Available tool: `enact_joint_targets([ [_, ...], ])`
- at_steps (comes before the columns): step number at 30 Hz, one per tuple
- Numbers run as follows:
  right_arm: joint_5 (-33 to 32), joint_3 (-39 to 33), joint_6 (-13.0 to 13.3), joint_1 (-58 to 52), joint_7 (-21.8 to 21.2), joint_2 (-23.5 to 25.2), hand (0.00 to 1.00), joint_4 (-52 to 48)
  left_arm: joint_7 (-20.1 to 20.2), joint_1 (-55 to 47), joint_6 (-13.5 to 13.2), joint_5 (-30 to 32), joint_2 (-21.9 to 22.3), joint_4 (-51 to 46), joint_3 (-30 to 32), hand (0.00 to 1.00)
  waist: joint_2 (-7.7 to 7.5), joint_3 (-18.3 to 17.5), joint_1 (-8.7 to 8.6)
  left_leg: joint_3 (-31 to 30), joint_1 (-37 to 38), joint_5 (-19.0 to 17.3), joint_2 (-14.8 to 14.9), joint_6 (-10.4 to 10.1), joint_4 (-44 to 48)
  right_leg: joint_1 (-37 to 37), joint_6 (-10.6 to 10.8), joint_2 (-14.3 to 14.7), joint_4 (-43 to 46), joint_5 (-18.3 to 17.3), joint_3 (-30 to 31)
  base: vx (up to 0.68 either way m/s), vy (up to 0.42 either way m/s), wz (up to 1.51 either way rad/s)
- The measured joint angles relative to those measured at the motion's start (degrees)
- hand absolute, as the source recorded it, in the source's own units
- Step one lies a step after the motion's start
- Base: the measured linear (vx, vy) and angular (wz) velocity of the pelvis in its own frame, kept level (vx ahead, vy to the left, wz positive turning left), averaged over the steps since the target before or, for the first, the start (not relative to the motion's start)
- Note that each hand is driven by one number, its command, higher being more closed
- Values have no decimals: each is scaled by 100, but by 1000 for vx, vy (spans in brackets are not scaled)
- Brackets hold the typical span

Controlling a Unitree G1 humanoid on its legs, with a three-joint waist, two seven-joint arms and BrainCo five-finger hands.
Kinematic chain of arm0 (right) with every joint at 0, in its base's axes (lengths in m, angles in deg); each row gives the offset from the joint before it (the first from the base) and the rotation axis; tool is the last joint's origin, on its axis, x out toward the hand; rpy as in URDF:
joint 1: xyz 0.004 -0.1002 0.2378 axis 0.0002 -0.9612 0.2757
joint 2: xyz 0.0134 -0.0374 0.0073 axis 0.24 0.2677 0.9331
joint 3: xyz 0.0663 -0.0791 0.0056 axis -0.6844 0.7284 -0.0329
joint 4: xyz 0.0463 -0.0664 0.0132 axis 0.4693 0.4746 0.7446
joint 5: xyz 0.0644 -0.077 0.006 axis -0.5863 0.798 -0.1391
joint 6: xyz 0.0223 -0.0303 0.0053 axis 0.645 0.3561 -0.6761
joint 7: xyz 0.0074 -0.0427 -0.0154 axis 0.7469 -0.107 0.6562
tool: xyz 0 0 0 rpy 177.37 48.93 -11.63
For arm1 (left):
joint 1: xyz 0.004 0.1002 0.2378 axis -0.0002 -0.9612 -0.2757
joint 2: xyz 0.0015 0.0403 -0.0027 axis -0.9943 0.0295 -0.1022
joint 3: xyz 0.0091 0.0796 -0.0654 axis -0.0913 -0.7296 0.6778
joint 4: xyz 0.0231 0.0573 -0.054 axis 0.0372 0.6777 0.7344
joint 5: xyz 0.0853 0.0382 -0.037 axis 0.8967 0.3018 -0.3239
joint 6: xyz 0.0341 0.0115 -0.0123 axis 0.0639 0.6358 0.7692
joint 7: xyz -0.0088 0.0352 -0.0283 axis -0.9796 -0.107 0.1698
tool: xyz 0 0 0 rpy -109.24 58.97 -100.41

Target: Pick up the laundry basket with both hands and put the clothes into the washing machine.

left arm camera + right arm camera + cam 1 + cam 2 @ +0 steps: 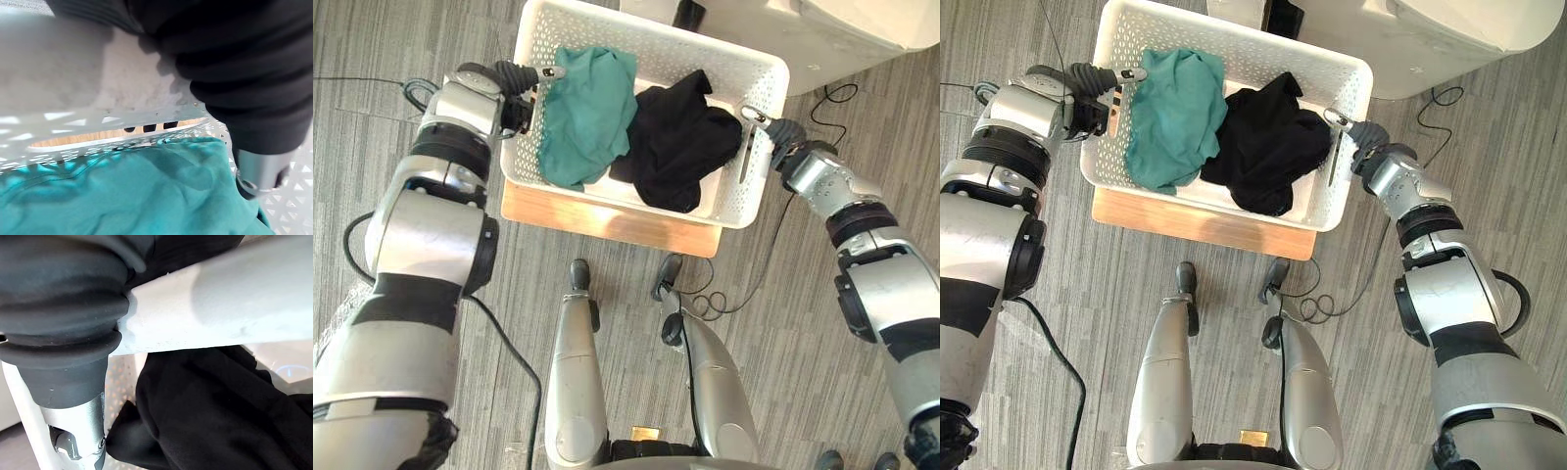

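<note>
The white laundry basket [724, 61] sits on a wooden board [607, 223], with a teal garment [587, 113] and a black garment [680, 142] heaped inside; the left hand [514, 78] grips its left rim, thumb inside, fingertips [149, 128] through the handle slot; the right hand [773, 132] is open around the right rim, thumb over the edge; the washing machine [842, 34] stands just beyond.

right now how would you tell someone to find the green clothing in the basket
Find the white basket sitting on the wooden board on the floor. Two pieces of clothing lie in it, touching. The teal garment is on the robot's left side and is the only coloured piece; the black garment beside it is dark.
</note>
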Motion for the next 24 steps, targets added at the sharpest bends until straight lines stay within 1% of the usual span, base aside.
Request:
enact_joint_targets([
  [2, 204, -41, 0, 18, -95, 2, 100, -12, -60, -30, -16, 128, -40, -2, 9, 100, 0, 0, 14, 15, 8, 9, 14, -13, -25, 17, -52, 23, -67, 40, -1, 3, -5, -4],
  [4, 502, -187, -3, -24, -67, 23, 100, -129, -136, -164, -112, 245, -41, -92, 136, 100, 0, 0, 62, 56, 26, 8, 48, -13, -33, 26, -58, 47, -99, 54, 8, 11, -9, -9],
  [6, 920, -373, 15, -89, 110, 94, 100, -307, -244, -356, -165, 416, -35, -288, 346, 100, 0, 0, 80, 73, 48, 12, 73, -20, -50, 57, -44, 81, -163, 73, 18, 6, -4, -3],
  [8, 1375, -717, 36, -220, 435, 239, 100, -575, -502, -603, -211, 516, 63, -629, 714, 100, 0, 0, 71, 89, 77, 32, 76, -49, -109, 59, -42, 86, -173, 73, 20, 0, 0, 0],
  [10, 1512, -944, 43, -327, 631, 348, 100, -763, -735, -701, -203, 641, 121, -787, 918, 100, 0, 0, 74, 102, 87, 36, 86, -56, -120, 59, -42, 94, -176, 73, 21, 0, 0, 0],
  [11, 1614, -1135, 42, -395, 795, 460, 100, -914, -919, -770, -170, 730, 176, -870, 1021, 100, 1, 0, 68, 112, 95, 38, 91, -60, -127, 59, -42, 98, -176, 73, 23, 0, 0, 0],
  [12, 1650, -1223, 41, -424, 846, 504, 100, -968, -992, -813, -148, 772, 189, -941, 1084, 100, 1, 0, 69, 125, 100, 39, 93, -61, -132, 59, -42, 98, -177, 73, 26, 22, -2, -4],
  [13, 1779, -1444, 36, -563, 1055, 587, 100, -1245, -1150, -914, -89, 902, 262, -1113, 1253, 100, 1, 0, 77, 153, 117, 45, 93, -68, -156, 59, -41, 98, -188, 74, 40, 0, 0, 0],
  [14, 1822, -1540, 35, -638, 1140, 623, 100, -1363, -1233, -945, -73, 945, 302, -1183, 1306, 100, 1, 0, 79, 161, 125, 54, 90, -78, -177, 60, -40, 96, -198, 74, 43, 0, 0, 0],
  [15, 1824, -1701, 20, -804, 1345, 679, 100, -1678, -1345, -1022, -22, 1031, 373, -1329, 1430, 100, 1, 0, 89, 172, 142, 89, 79, -75, -238, 59, -30, 90, -218, 84, 46, 0, 0, 0],
  [16, 1831, -1780, 9, -885, 1442, 701, 100, -1855, -1375, -1076, 21, 1085, 393, -1455, 1449, 100, 1, 0, 97, 177, 148, 100, 78, -69, -255, 60, -30, 90, -223, 85, 46, 49, -6, 2],
  [17, 1872, -1952, -92, -1129, 1633, 711, 100, -2355, -1436, -1275, 93, 1142, 406, -1828, 1462, 100, 4, 2, 116, 190, 165, 111, 77, -77, -292, 60, -42, 90, -234, 93, 46, 37, -5, 0],
  [18, 1868, -2009, -124, -1244, 1712, 721, 100, -2569, -1466, -1366, 123, 1187, 417, -2001, 1459, 100, 8, 4, 133, 198, 175, 117, 77, -80, -301, 59, -44, 90, -236, 94, 47, 73, -4, -3],
  [19, 1859, -2105, -216, -1596, 1977, 717, 100, -3227, -1492, -1654, 212, 1303, 464, -2560, 1452, 100, 32, 18, 209, 214, 208, 135, 75, -83, -305, 60, -47, 88, -228, 97, 47, 59, -1, -3],
  [20, 1858, -2153, -239, -1744, 2067, 721, 100, -3492, -1495, -1802, 238, 1330, 477, -2819, 1448, 100, 47, 26, 236, 219, 223, 135, 76, -83, -307, 60, -48, 86, -209, 97, 44, 94, 1, -3],
  [21, 1855, -2211, -289, -2010, 2213, 729, 100, -3989, -1533, -2127, 283, 1332, 468, -3329, 1450, 100, 53, 30, 250, 230, 261, 135, 76, -84, -313, 60, -49, 75, -152, 98, 36, 68, 4, -1],
  [22, 1842, -2238, -334, -2155, 2312, 724, 100, -4282, -1551, -2291, 299, 1323, 459, -3591, 1450, 100, 53, 30, 251, 234, 281, 135, 78, -84, -313, 61, -49, 69, -114, 98, 37, 88, 12, 1],
  [23, 1810, -2314, -384, -2464, 2440, 694, 100, -4861, -1610, -2633, 302, 1284, 457, -4136, 1451, 100, 59, 33, 252, 246, 342, 135, 79, -84, -315, 67, -49, 40, -1, 97, 35, 84, 23, 2],
  [24, 1807, -2386, -418, -2661, 2511, 680, 100, -5226, -1625, -2860, 286, 1210, 452, -4485, 1444, 100, 59, 33, 256, 271, 412, 134, 78, -84, -318, 83, -51, 9, 106, 95, 36, 109, 44, -3],
])
